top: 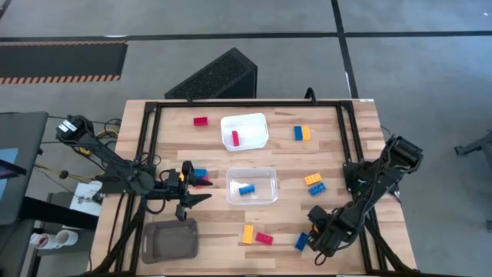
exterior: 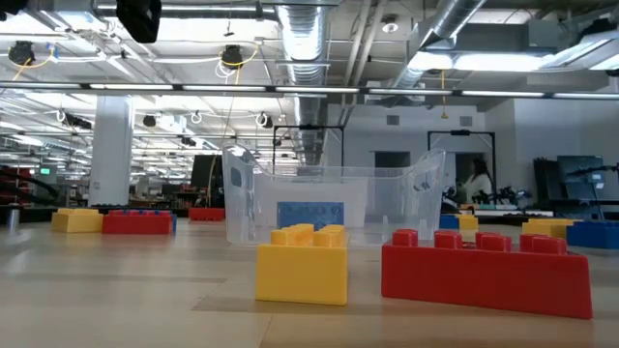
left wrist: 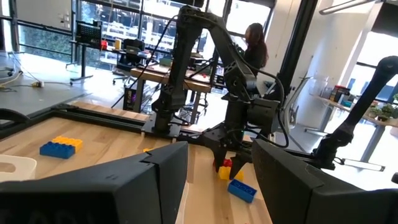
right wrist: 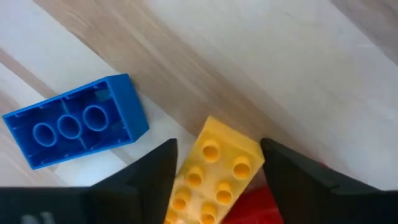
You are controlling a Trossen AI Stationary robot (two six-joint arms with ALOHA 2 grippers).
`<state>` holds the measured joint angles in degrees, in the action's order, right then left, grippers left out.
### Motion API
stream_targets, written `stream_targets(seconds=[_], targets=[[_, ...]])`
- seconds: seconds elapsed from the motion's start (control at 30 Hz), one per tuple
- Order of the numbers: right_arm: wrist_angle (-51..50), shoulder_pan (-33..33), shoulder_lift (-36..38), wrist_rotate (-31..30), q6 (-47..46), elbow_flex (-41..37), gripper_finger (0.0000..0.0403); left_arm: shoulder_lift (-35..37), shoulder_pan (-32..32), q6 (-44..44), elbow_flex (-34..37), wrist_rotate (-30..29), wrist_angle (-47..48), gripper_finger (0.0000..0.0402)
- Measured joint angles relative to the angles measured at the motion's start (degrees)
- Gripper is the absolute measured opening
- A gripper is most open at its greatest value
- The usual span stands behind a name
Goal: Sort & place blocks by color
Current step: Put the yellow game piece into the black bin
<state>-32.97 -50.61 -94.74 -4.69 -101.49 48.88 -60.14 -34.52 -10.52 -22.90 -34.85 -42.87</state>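
My right gripper (top: 317, 235) points down at the table's near right. Its open fingers stand on either side of a yellow block (right wrist: 214, 174), studs up, which lies partly on a red block (right wrist: 255, 208). A blue block (right wrist: 74, 127) lies hollow side up beside them. My left gripper (top: 192, 191) hangs level and open at the near left, with nothing between its fingers. A blue block (top: 199, 174) and a red block (top: 204, 181) lie just beyond its fingers. The white tray (top: 254, 121) holds a red block (top: 235, 138). The clear tray (top: 265, 175) holds a blue block (top: 246, 189). My right gripper comes at the yellow block from above, one finger (right wrist: 155, 171) at each of its long sides (right wrist: 186, 168). Whether the fingers touch those sides, I cannot tell. The block rests on the red one and the table.
A grey tray (top: 169, 240) lies at the near left. Loose blocks: red (top: 201, 121) far left, blue and yellow (top: 302, 133) far right, yellow and blue (top: 314, 183) right of centre, yellow (top: 248, 233) and red (top: 264, 238) near the front edge.
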Motion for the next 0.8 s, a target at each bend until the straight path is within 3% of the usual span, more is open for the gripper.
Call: stream_targets(seconds=[0.3, 0.47, 0.63, 0.8], targets=[[-0.6, 0.0, 0.0, 0.0, 0.2, 0.0, 0.0135, 0.0, 0.0, 0.1, 0.0, -1.7, 0.0, 0.0169], [-1.5, 0.0, 0.8, -2.0, 1.5, 0.7, 0.0135, 0.0, 0.0, 0.1, 0.0, -2.0, 0.0, 0.0169], [-2.6, 0.1, 3.7, -7.1, 3.0, 2.1, 0.0161, 0.0, 0.0, 0.4, 0.0, -2.0, 0.2, 0.0169], [-3.4, 0.2, 7.2, -13.9, 4.9, 2.1, 0.0146, 0.0, 0.0, 0.4, 0.0, -2.0, 0.6, 0.0169]])
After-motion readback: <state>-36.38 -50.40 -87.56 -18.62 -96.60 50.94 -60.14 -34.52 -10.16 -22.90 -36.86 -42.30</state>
